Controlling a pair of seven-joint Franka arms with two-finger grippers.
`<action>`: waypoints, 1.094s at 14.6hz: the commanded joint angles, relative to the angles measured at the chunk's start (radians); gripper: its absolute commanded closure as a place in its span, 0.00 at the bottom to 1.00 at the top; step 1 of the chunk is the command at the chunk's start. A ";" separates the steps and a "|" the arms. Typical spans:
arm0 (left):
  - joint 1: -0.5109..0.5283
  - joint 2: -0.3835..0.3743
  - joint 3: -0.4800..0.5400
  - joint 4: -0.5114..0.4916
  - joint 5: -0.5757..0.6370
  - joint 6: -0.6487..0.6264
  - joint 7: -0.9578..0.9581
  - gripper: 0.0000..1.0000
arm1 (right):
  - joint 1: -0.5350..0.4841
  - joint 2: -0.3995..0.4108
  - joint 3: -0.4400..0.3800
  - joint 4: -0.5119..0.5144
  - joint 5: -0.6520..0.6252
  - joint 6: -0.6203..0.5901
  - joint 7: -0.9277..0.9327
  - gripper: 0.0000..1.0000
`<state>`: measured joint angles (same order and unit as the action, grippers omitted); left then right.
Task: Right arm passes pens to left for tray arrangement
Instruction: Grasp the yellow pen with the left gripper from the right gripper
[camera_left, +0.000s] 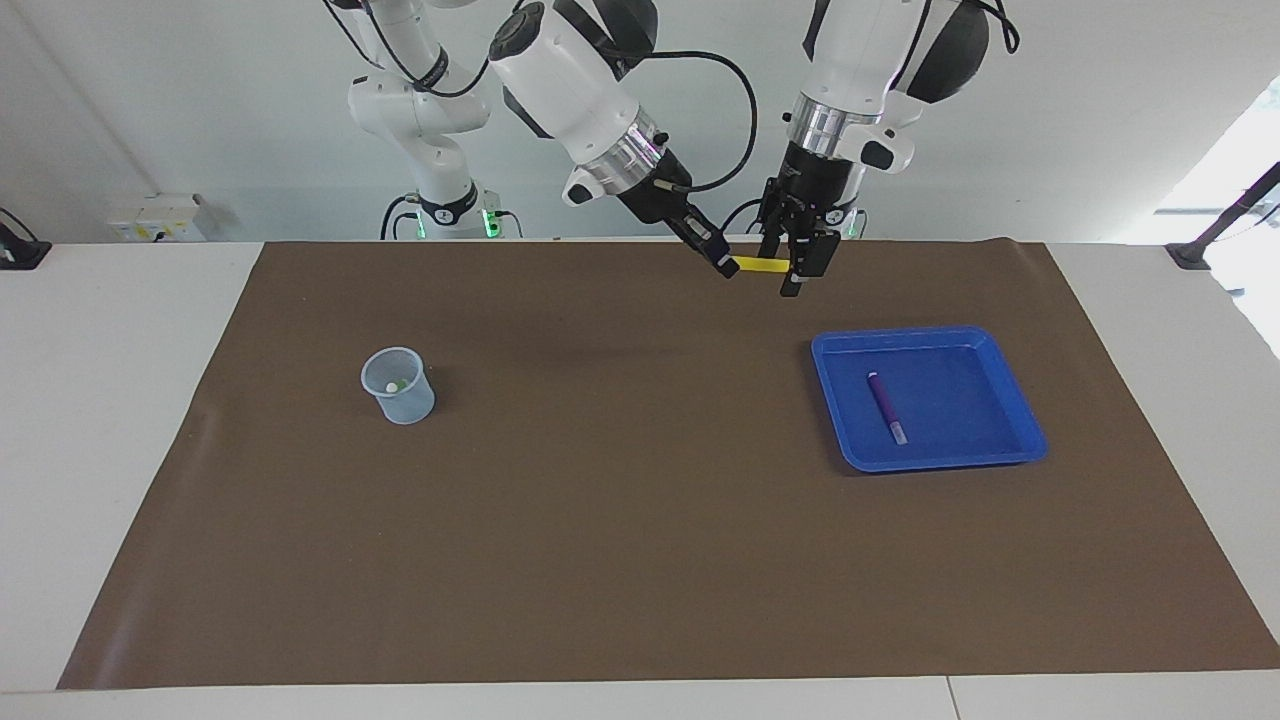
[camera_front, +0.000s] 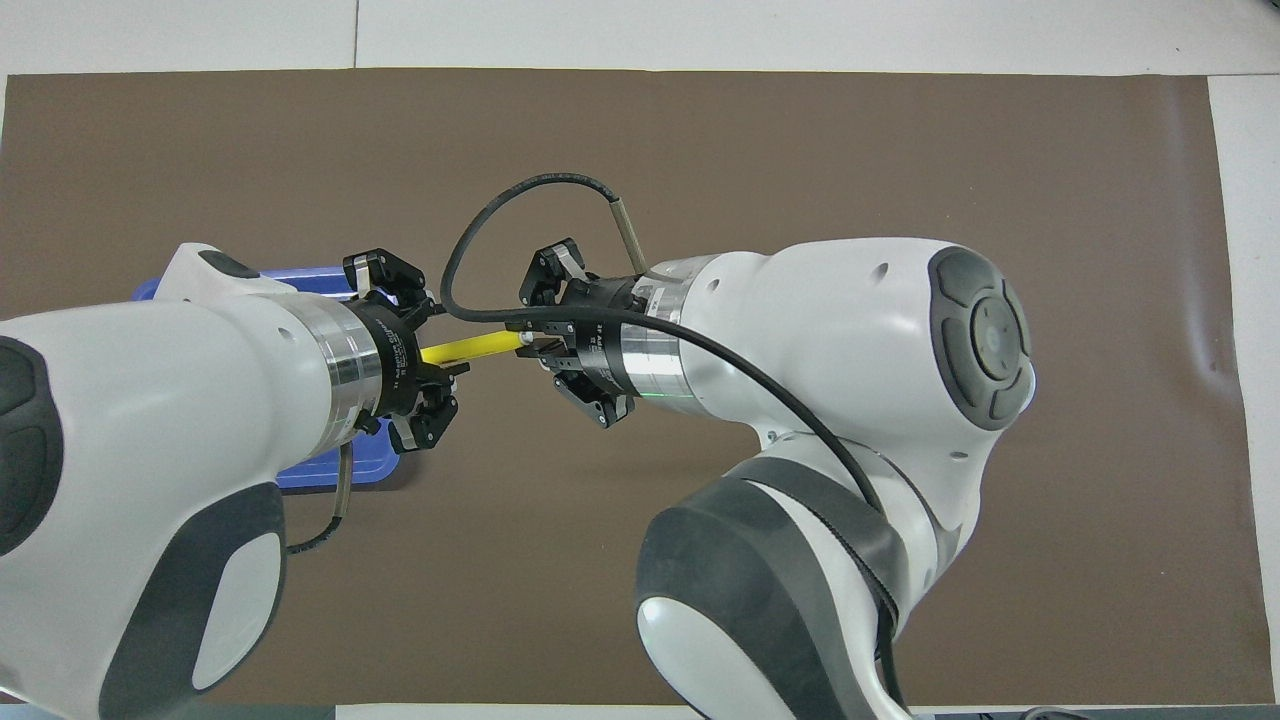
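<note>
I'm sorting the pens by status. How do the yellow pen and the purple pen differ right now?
The yellow pen is up in the air, lying level between the right gripper and left gripper; the purple pen lies flat in the blue tray, untouched. Both are slim markers.

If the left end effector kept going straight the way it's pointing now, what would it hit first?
It points nearly straight down, so the left end effector, at the yellow pen, would likely meet the brown mat first, just to the right of the blue tray. Depth is uncertain.

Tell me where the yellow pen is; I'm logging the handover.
In the air between both claws: right claw holds one end, left claw is at the other, over the mat near the tray.
</note>
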<state>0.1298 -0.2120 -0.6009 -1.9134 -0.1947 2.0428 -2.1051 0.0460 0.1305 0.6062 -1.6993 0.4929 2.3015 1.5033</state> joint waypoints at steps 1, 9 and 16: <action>-0.010 0.000 0.003 0.020 0.027 -0.036 -0.026 0.64 | -0.009 0.014 0.015 0.013 -0.016 0.010 -0.005 1.00; -0.009 -0.003 0.004 0.019 0.046 -0.038 -0.038 1.00 | -0.009 0.014 0.015 0.013 -0.016 0.009 -0.005 1.00; -0.004 -0.003 0.003 0.019 0.051 -0.041 -0.041 1.00 | -0.011 0.015 0.013 0.015 -0.016 0.007 -0.012 0.27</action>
<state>0.1224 -0.2142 -0.6019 -1.9114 -0.1762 2.0232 -2.1196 0.0466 0.1355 0.6069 -1.6972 0.4913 2.3153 1.5014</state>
